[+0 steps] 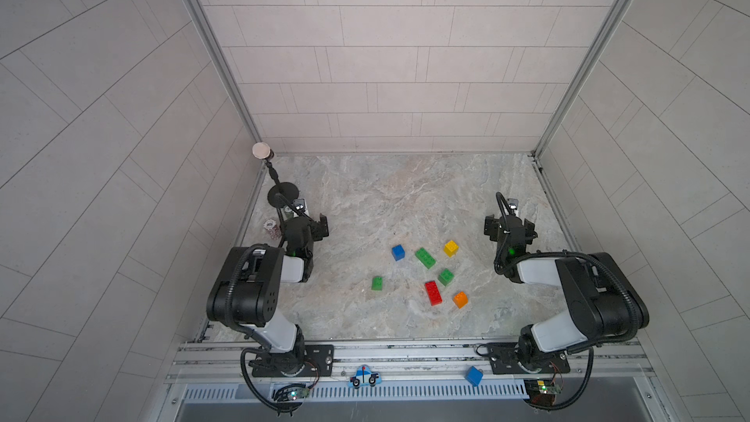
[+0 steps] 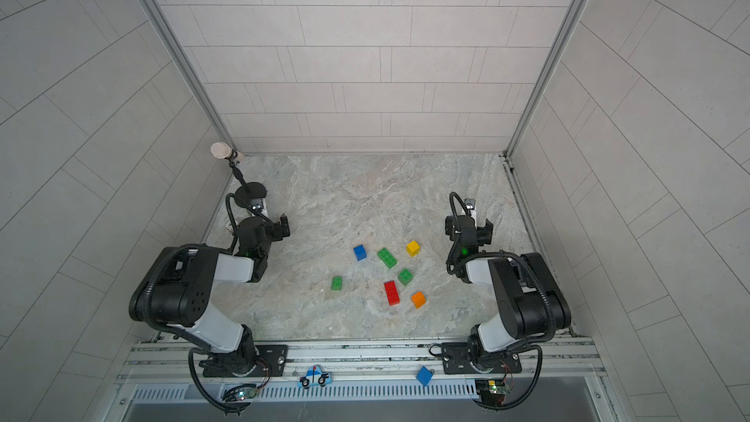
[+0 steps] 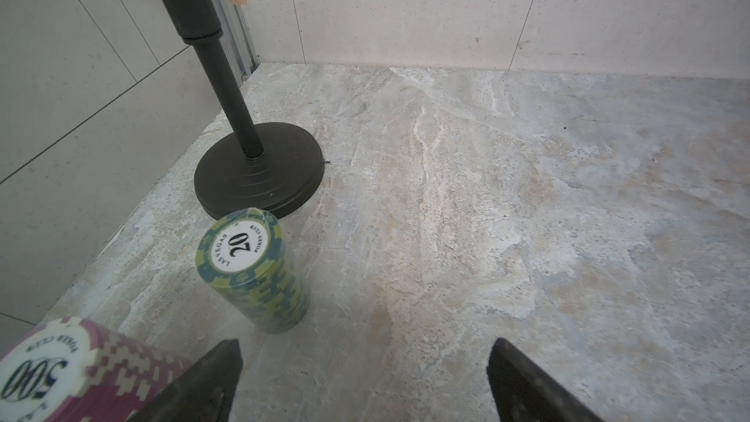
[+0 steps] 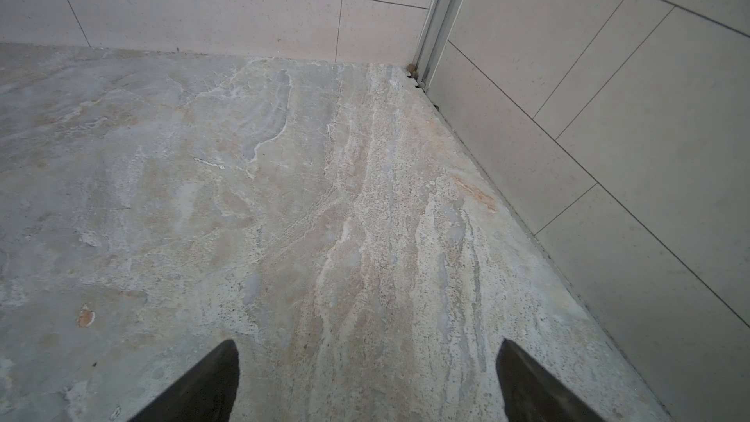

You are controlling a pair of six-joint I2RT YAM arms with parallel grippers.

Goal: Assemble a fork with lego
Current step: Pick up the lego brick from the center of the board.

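Red brick (image 1: 433, 293): both top views only.

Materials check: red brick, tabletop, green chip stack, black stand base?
Red brick: likely moulded plastic, saturated colour, round studs.
Tabletop: marble-look, matte, veined; stone or laminate unclear.
Green chip stack: probably clay-composite or plastic, printed label.
Black stand base: looks like metal, dull dark coat; unconfirmed.

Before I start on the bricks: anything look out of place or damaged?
Nothing looks damaged or spilled. The lego bricks lie loose and apart on the table. Out of place: two poker chip stacks beside the stand by the left hand, and a plain blue block and car cutout on the front rail.
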